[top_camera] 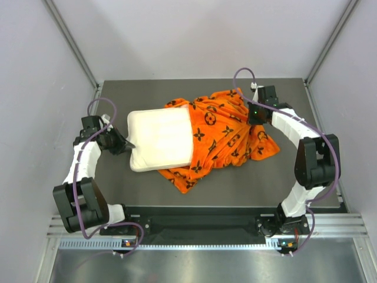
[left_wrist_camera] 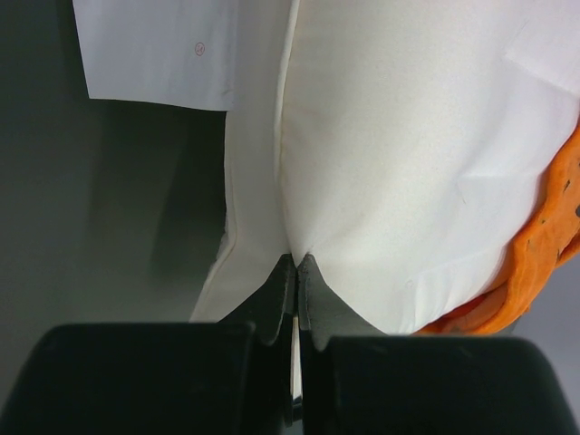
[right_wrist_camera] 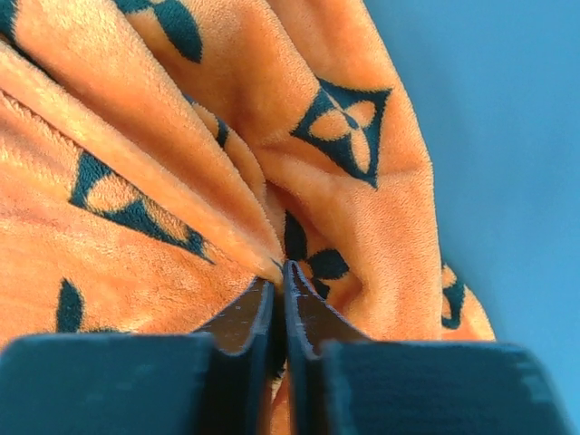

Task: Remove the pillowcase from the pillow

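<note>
Bright orange pillowcase (top_camera: 227, 132) printed all over with black flowers, diamonds and circles; plain cream-white pillow (top_camera: 160, 138); dark grey table (top_camera: 235, 183); black left gripper (left_wrist_camera: 297, 261) and right gripper (right_wrist_camera: 276, 276); white arms (top_camera: 82, 159) with black joints; pale grey walls (top_camera: 35, 71)

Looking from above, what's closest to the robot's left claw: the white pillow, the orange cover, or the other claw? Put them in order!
1. The pillow: the left gripper pinches its left edge.
2. The pillowcase: bunched over the pillow's right end.
3. The right gripper: far right, clamped on the pillowcase.
</note>
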### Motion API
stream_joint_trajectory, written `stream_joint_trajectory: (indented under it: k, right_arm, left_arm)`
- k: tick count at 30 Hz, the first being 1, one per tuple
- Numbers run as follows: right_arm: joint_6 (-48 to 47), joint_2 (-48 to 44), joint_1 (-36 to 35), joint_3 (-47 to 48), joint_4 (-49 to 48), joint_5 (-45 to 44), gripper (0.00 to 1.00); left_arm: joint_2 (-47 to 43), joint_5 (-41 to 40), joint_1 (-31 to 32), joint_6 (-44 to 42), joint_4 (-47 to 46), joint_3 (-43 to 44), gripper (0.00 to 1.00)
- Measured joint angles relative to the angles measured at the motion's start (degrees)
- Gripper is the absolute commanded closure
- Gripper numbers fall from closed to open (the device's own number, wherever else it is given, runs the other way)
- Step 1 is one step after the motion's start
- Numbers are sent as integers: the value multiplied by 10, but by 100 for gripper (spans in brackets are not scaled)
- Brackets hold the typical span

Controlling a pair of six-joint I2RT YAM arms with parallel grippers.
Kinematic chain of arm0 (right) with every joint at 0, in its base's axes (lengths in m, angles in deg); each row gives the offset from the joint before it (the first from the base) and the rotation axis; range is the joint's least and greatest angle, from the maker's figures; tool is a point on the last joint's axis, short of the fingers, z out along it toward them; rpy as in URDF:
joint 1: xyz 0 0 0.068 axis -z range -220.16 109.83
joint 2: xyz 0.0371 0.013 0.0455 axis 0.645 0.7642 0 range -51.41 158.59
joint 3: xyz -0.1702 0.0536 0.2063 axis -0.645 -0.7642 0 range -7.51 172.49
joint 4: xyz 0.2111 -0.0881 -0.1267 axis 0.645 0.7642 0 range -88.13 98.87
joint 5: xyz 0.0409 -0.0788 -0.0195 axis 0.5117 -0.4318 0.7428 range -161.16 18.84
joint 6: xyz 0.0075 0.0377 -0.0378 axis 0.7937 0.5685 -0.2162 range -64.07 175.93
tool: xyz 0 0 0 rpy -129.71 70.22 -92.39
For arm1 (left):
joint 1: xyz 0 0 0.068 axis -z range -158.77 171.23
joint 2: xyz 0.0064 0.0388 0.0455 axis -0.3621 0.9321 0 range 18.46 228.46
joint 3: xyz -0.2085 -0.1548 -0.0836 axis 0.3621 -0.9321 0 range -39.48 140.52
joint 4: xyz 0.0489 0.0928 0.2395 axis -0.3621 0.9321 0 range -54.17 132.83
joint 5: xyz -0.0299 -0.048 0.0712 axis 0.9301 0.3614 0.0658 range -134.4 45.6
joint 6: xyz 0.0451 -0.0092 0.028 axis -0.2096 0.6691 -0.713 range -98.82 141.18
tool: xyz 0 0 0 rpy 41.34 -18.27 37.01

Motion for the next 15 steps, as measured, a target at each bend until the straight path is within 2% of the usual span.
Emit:
stream_joint_trajectory:
  k: [1,3,4,7,10,15]
  right_arm:
    - [0,0,0,0,0,2,73]
    - [-2,0,2,0,2,2,53]
    - [-4,0,5,0,4,3,39]
    - [-11,0,13,4,13,4,28]
    - [-16,4,11,37,31,7,23]
    - [-14,56,-6,177,41,23,22]
  left_arm:
    - [0,0,0,-1,1,0,100]
    - [0,-1,0,-4,3,0,100]
    - [0,-2,0,-7,5,0,100]
    - [0,-7,0,-17,10,0,100]
    - [-2,-8,0,-24,10,-7,100]
    - [-16,-9,-3,-28,9,-34,100]
